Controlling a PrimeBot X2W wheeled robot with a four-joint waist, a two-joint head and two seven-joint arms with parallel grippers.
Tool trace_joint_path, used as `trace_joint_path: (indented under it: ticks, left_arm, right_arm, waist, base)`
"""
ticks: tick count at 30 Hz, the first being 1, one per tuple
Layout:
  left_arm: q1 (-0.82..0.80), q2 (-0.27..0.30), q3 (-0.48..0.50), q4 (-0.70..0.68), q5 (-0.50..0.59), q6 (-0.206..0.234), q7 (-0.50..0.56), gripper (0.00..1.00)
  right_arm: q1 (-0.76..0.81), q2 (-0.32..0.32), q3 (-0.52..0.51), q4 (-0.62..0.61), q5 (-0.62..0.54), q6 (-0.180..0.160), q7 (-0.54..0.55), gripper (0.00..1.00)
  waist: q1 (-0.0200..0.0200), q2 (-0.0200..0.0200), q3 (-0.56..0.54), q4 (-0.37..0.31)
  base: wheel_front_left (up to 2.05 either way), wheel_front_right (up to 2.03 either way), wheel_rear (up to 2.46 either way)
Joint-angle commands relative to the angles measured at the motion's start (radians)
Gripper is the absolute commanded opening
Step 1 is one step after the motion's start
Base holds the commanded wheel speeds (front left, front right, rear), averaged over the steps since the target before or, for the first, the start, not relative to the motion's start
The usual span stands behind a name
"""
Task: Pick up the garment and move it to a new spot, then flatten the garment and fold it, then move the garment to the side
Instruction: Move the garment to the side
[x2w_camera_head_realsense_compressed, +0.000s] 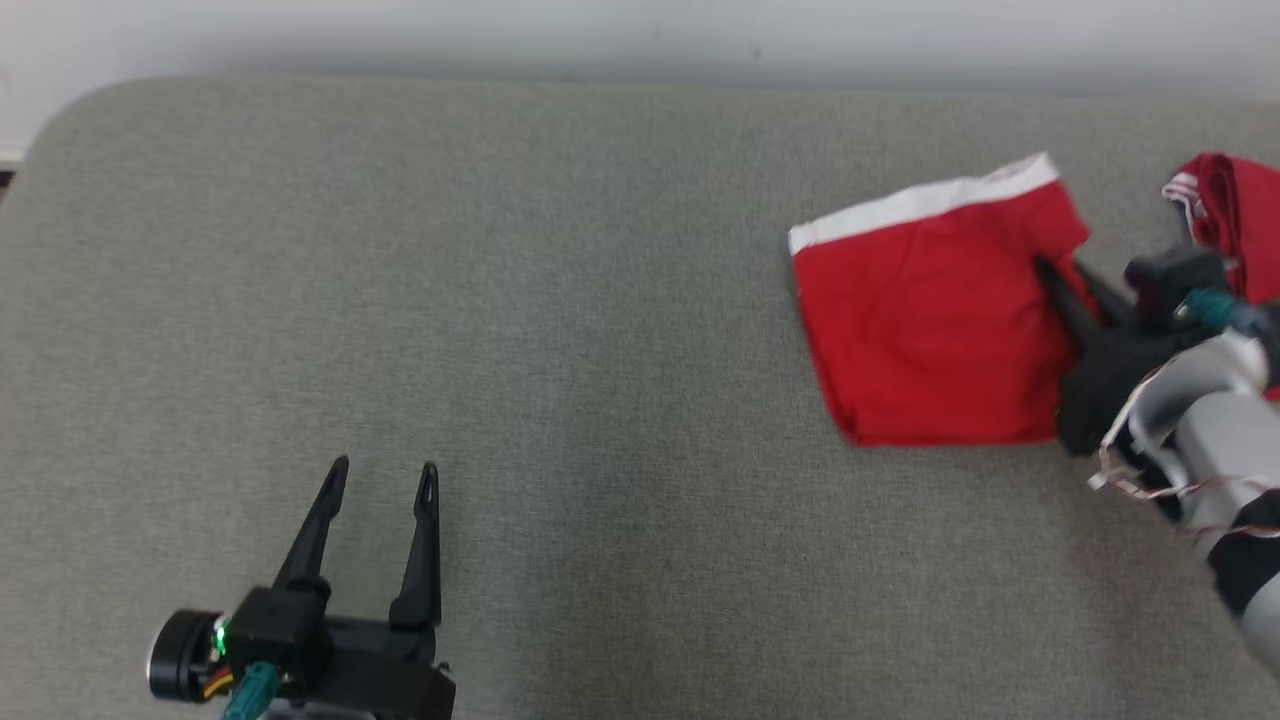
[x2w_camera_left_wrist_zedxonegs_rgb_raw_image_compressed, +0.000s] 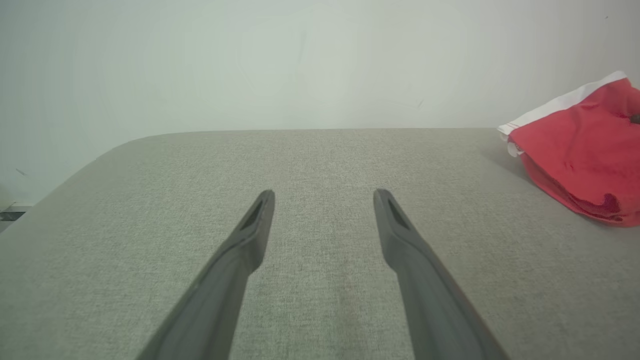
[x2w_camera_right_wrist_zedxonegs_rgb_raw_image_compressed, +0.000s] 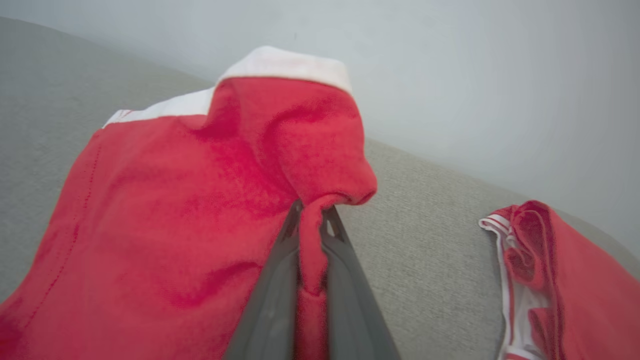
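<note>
While tight on garment (x2w_camera_head_realsense_compressed: 920, 330) (red, white-banded), right gripper (x2w_camera_head_realsense_compressed: 1060, 268).

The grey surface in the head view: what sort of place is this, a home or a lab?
Probably a bare practice room for folding clothes rather than a home: a grey cloth-covered table against a plain pale wall, with a red garment and another red garment beside it.

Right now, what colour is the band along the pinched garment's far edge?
White band on the red garment; head view shows it best.
</note>
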Motion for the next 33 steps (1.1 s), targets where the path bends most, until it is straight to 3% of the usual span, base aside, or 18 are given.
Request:
trace_joint_path:
  ticks: [1, 10, 20, 33]
  left_arm:
    - [-0.022, -0.001, -0.002, -0.007, 0.005, -0.001, -0.003, 1.00]
    - [-0.087, 0.029, -0.014, -0.079, 0.013, 0.000, -0.003, 1.00]
    - [-0.115, 0.062, -0.016, -0.138, 0.018, 0.000, -0.003, 1.00]
    - [-0.130, 0.076, -0.035, -0.205, 0.029, 0.000, -0.003, 1.00]
  right_arm:
    - [-0.016, -0.009, 0.002, -0.010, 0.008, -0.003, 0.001, 0.00]
    - [-0.134, -0.208, 0.003, -0.101, 0.045, -0.003, 0.042, 0.00]
    - [-0.179, -0.394, -0.041, -0.175, 0.086, -0.003, 0.103, 0.00]
    - [-0.221, -0.494, -0.093, -0.149, 0.009, -0.003, 0.174, 0.00]
  waist:
    - [-0.0002, -0.0001, 0.067, -0.042]
    - [-0.0002, -0.0001, 0.220, -0.114]
    - [-0.0002, -0.0001, 0.284, -0.163]
    - [-0.0002, -0.0001, 0.347, -0.170]
  base:
    - [0.00, 0.00, 0.00]
    - [0.00, 0.00, 0.00]
    - [0.00, 0.00, 0.00]
    - [0.00, 0.00, 0.00]
